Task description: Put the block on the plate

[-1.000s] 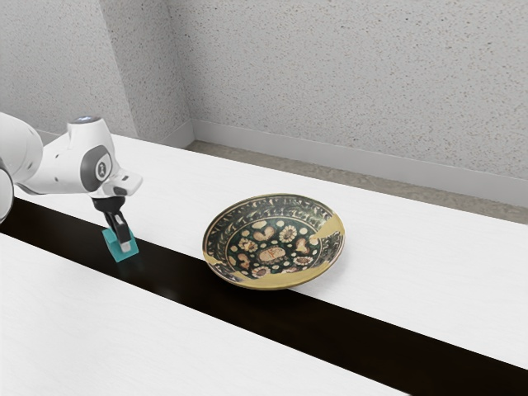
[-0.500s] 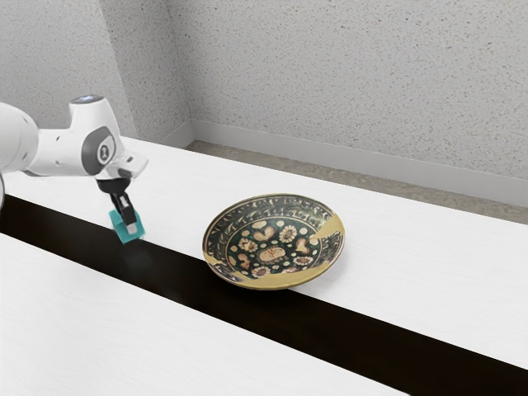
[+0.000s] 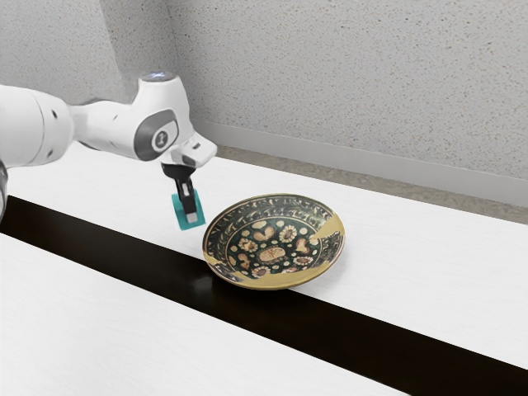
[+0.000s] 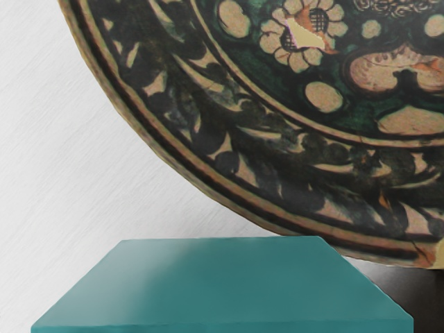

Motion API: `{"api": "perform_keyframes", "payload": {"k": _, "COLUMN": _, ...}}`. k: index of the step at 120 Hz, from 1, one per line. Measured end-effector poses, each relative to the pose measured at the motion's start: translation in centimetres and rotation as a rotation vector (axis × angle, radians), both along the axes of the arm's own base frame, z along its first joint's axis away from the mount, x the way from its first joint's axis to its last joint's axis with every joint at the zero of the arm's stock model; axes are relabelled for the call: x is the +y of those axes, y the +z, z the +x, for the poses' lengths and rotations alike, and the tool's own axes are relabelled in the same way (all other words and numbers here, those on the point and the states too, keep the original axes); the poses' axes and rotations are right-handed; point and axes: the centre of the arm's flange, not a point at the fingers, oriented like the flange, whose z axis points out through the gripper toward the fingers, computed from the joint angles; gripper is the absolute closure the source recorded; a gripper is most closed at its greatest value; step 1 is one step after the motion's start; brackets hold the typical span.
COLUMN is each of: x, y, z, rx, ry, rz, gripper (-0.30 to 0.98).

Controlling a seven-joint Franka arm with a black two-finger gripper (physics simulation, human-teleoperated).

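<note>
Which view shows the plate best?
The exterior view: the plate appears there whole, with nothing in front of it. The wrist view gives a close-up of part of its painted pattern, cropped by the frame.

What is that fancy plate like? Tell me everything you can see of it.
The plate is round and shallow, apparently glazed pottery, painted dark green and black with cream and tan flowers. A leafy band circles the inside of its brownish rim, and plain yellowish patches break the pattern, the largest ones along the rim. It sits right side up and empty on the white table, partly over the black strip. The block in the pincer doesn't appear to touch it.
</note>
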Motion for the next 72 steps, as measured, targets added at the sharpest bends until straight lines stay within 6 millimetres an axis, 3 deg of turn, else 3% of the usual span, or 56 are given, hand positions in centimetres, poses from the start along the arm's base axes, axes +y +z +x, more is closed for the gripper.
{"api": "perform_keyframes", "payload": {"k": 25, "x": -8.6, "y": 1.1, "z": 0.8, "rx": -0.023, "ry": -0.102, "rz": -0.004, "gripper": 0.3}}
{"api": "perform_keyframes", "payload": {"k": 43, "x": -13.1, "y": 0.6, "z": 0.9, "rx": -0.025, "ry": -0.149, "rz": -0.007, "gripper": 0.3}}
{"api": "perform_keyframes", "payload": {"k": 54, "x": -15.4, "y": 0.1, "z": 1.4, "rx": -0.03, "ry": -0.171, "rz": -0.013, "gripper": 0.3}}
{"api": "perform_keyframes", "payload": {"k": 72, "x": -17.3, "y": -1.8, "z": 2.3, "rx": -0.024, "ry": -0.185, "rz": -0.022, "gripper": 0.3}}
